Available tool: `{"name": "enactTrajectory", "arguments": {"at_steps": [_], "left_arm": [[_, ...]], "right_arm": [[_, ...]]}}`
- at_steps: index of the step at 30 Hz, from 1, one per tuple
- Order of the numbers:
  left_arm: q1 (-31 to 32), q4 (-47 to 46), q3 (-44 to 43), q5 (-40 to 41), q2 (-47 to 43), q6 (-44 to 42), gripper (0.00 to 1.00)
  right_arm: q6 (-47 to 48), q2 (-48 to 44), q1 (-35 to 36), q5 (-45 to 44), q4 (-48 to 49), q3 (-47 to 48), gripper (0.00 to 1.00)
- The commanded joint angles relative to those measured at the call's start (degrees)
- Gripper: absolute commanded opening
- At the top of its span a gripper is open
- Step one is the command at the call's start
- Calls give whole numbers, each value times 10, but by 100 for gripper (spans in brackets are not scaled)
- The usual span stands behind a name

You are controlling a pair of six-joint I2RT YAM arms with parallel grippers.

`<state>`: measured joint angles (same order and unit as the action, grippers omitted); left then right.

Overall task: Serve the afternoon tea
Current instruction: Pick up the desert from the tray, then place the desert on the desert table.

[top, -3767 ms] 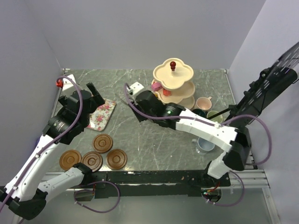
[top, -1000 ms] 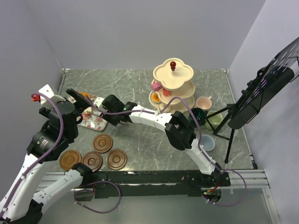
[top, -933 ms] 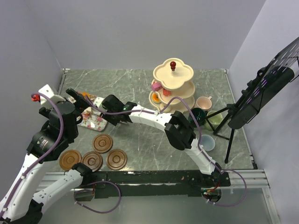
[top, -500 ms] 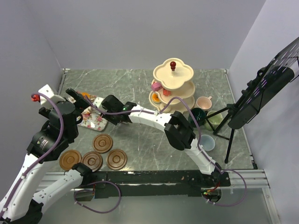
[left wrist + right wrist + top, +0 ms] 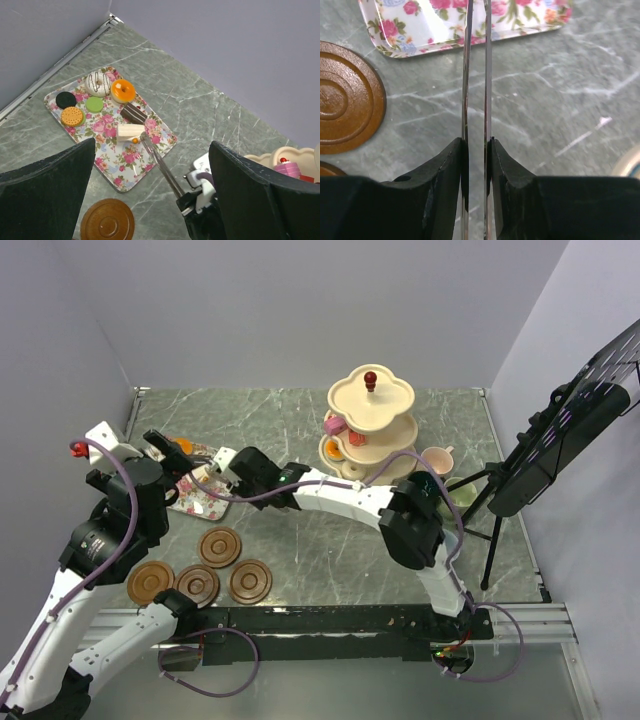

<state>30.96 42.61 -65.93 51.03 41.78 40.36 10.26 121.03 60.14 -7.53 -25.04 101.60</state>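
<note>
My right pincer (image 5: 476,145) clamps tongs (image 5: 161,167), tips at cream cake slice (image 5: 131,131) on tray (image 5: 112,167). Best squeeze gently, lift level. My left pincer (image 5: 152,150) gapes empty.

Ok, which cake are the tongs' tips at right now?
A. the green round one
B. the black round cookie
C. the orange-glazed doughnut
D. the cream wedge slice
D: in the left wrist view, the tongs clamped in the right gripper end right at the near end of the cream wedge slice on the floral tray; whether they already pinch it cannot be told.
</note>
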Motion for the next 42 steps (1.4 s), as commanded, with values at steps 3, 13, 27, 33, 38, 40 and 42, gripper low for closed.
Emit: {"name": "enactTrajectory", "arguments": {"at_steps": [3,13,27,33,38,40,42], "left_arm": [[3,-17,3,-8,0,9,100],[3,-17,-7,37,-23,21,100],[6,-30,6,42,-29,19,100],[7,-42,16,28,-23,16,100],[8,-42,15,21,-18,13,100],[7,-42,18,21,-22,15,100],[8,-46,22,17,-25,15,100]], "right_arm": [[-44,-96,3,-32,37,-50,16],[-93,-180,-1,-71,14,-112,13],[-234,-374,0,-182,-127,-225,12],[-284,-447,-1,-217,-190,-272,12],[-324,-456,-1,-235,-234,-286,12],[-330,-467,-1,-238,-233,-294,12],[-332,-476,-1,-244,-228,-297,12]]}}
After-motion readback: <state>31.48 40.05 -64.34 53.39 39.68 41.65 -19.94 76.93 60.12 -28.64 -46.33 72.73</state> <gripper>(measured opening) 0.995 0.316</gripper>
